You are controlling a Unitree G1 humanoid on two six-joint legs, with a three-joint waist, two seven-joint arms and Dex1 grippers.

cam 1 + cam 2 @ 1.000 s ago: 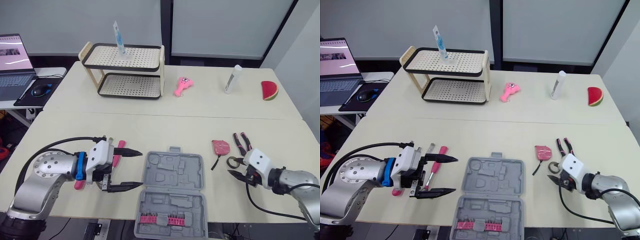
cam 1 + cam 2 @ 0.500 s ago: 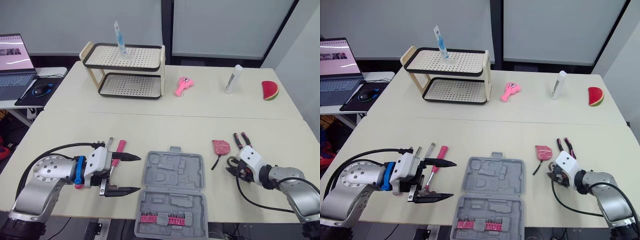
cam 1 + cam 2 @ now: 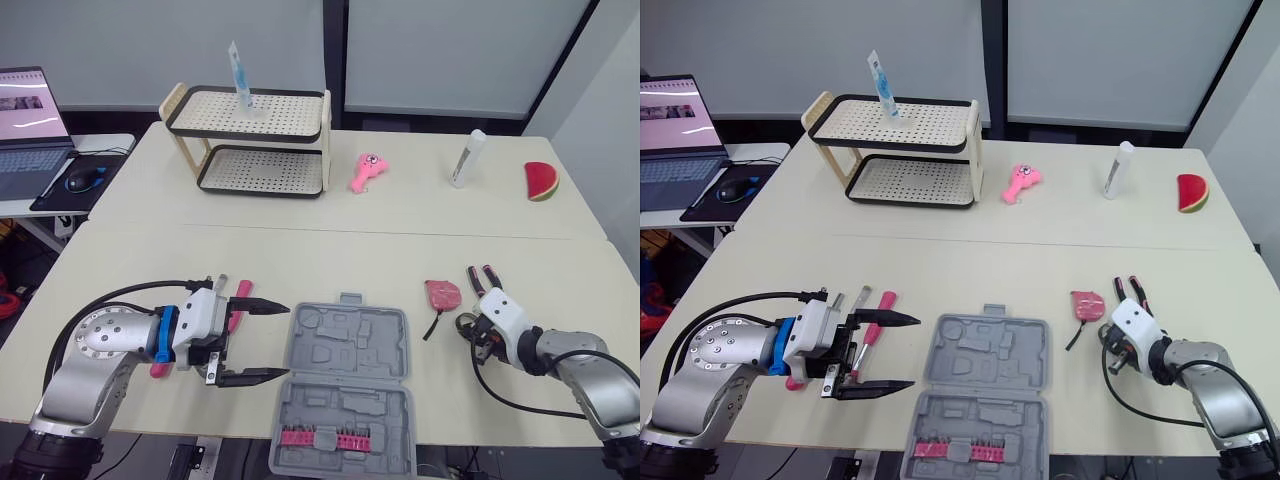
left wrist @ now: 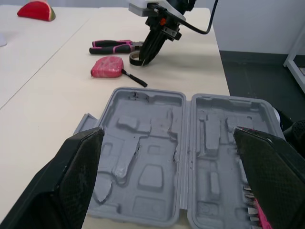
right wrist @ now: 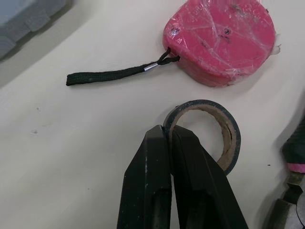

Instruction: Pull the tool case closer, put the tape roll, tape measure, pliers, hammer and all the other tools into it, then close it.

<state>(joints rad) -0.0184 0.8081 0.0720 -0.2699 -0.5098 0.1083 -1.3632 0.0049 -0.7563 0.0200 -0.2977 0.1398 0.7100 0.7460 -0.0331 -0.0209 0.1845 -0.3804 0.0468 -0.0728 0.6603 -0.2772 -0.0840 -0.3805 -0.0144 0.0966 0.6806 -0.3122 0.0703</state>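
Observation:
The grey tool case (image 3: 345,385) lies open and flat at the table's front edge, with a row of pink bits in its near half. My left gripper (image 3: 285,340) stands open just left of the case, above pink-handled tools (image 3: 238,305). To the right of the case lie the pink tape measure (image 3: 441,294), the pink-and-black pliers (image 3: 478,280) and the black tape roll (image 5: 228,129). My right gripper (image 5: 170,133) is shut on the near wall of the tape roll, which rests on the table.
At the back stand a two-shelf perforated rack (image 3: 250,140), a pink toy (image 3: 365,172), a white bottle (image 3: 465,158) and a watermelon slice (image 3: 540,181). A laptop (image 3: 25,120) and mouse sit on a side desk at the far left.
My right gripper moved down to the tape roll and went from open to shut on its rim. The left gripper shifted only slightly and stays open.

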